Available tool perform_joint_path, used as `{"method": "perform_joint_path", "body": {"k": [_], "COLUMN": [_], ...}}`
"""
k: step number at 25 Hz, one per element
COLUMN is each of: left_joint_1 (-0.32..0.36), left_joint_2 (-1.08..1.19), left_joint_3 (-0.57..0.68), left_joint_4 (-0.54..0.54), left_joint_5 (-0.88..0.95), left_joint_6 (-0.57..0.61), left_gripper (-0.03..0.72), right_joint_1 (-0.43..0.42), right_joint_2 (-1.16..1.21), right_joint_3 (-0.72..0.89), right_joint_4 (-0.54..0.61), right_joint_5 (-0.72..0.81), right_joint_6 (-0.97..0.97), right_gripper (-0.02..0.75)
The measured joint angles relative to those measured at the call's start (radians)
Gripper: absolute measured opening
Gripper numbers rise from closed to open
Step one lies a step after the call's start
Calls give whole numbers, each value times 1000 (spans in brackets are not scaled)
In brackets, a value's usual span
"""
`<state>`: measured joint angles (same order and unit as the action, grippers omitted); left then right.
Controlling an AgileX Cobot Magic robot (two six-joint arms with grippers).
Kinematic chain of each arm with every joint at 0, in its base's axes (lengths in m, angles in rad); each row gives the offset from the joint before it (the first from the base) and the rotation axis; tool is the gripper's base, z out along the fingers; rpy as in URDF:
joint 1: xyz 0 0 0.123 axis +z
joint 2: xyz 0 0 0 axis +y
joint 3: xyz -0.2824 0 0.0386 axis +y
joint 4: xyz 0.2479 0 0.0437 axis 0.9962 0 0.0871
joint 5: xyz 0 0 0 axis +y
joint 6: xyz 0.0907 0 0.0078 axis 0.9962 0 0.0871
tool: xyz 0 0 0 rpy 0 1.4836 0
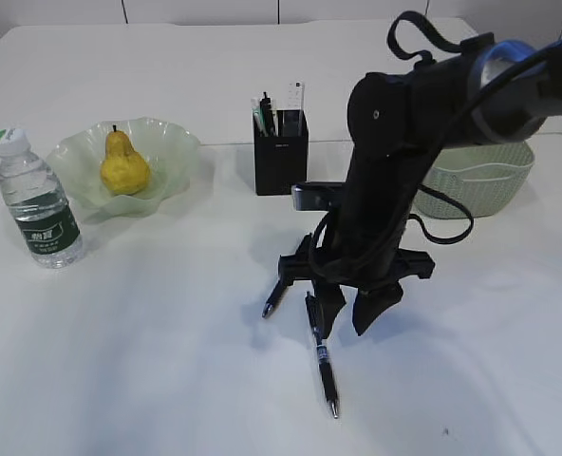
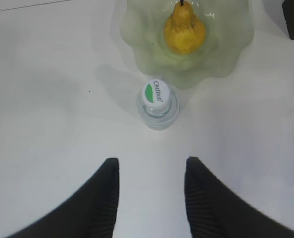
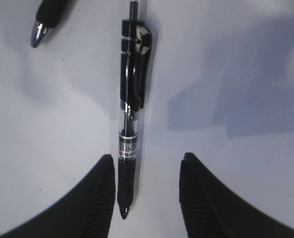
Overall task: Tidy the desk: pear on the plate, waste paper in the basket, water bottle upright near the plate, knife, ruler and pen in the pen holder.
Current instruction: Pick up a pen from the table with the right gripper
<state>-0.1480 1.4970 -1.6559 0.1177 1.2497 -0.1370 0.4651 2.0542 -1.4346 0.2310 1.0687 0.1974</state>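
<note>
Black pen [image 1: 324,356] is being lined up under the right gripper [image 1: 349,321], jaws half open and empty, near the desk's [image 1: 167,361] front edge. Lowering astride its barrel is needed before closing. The left gripper [image 2: 152,198] is seen half open, empty.

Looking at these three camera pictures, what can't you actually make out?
- Basket interior, exterior view: right arm and the wall hide any waste paper.
- Second pen, exterior view: upper part behind the right end effector; right wrist view cuts it at the top edge.
- Pen holder contents: too small to sort.
- Left end effector: outside the exterior view.
</note>
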Motion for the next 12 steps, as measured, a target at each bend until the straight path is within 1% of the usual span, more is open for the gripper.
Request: {"method": "perform_joint_path", "body": {"k": [12], "left_joint_1": [0], "left_joint_2": [0], "left_joint_3": [0], "left_joint_4": [0], "left_joint_5": [0], "left_joint_6": [0], "left_gripper": [281], "right_joint_1": [2], "right_joint_2": [41], "right_joint_3": [0], "right_joint_4": [53], "right_joint_5": [-90], "right_joint_6": [2], "right_gripper": [352]}}
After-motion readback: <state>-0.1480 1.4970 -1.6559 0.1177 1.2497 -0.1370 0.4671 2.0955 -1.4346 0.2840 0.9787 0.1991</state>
